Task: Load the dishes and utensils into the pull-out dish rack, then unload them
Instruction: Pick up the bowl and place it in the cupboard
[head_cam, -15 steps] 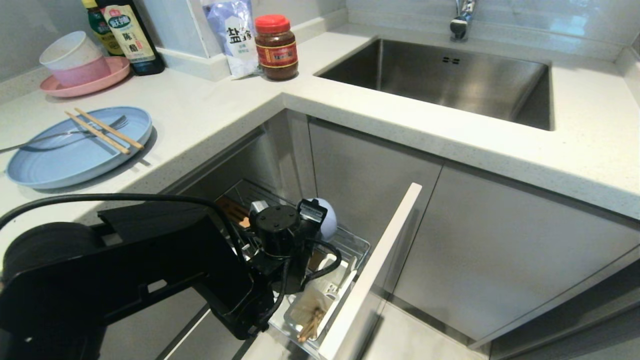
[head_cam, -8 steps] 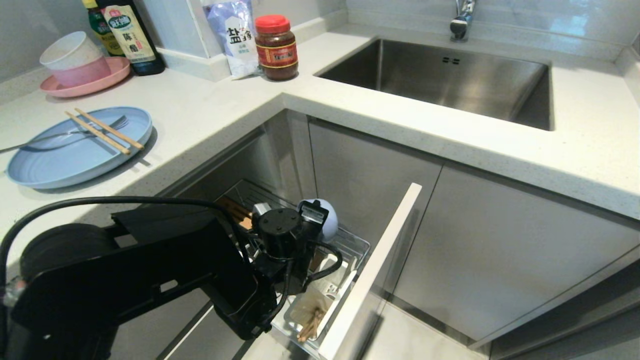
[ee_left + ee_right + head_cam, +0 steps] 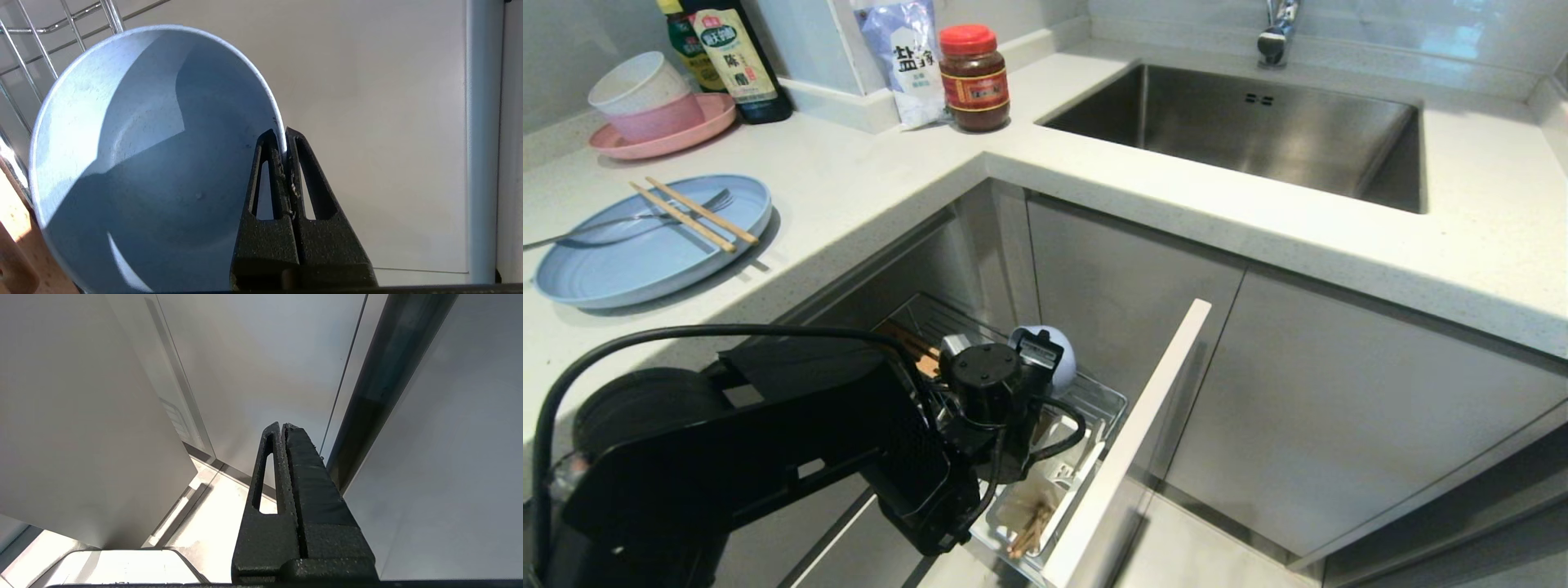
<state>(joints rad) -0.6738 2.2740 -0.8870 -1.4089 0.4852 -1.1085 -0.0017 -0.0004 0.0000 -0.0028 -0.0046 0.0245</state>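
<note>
The desk wraps round the corner, with the sink set into it at the far right. Below the corner the rack stands pulled out, its white front to the right. The left arm reaches down into it from the near left; the right arm is outside the head view, and its wrist camera shows the right pincer closed on nothing, beside cabinet panels.

On the desk at far left lies the plate, flat, with the chopsticks and fork across it. Both utensils have their long axes running left to right, with the fork's tines at the right end. All three are well apart from the rack.

The bowl is at the rack, on edge rather than flat, and the left pincer is clamped on its rim. In the wrist view the bowl opens toward that camera, its body to one side of the pincer, with rack wires just behind. Whether its lower edge rests on the wires cannot be seen. A round bowl has no long axis, so the tilt of the rim is what counts.

The next move, I judge, turns on the left arm, which is far nearer the bowl than the right.
</note>
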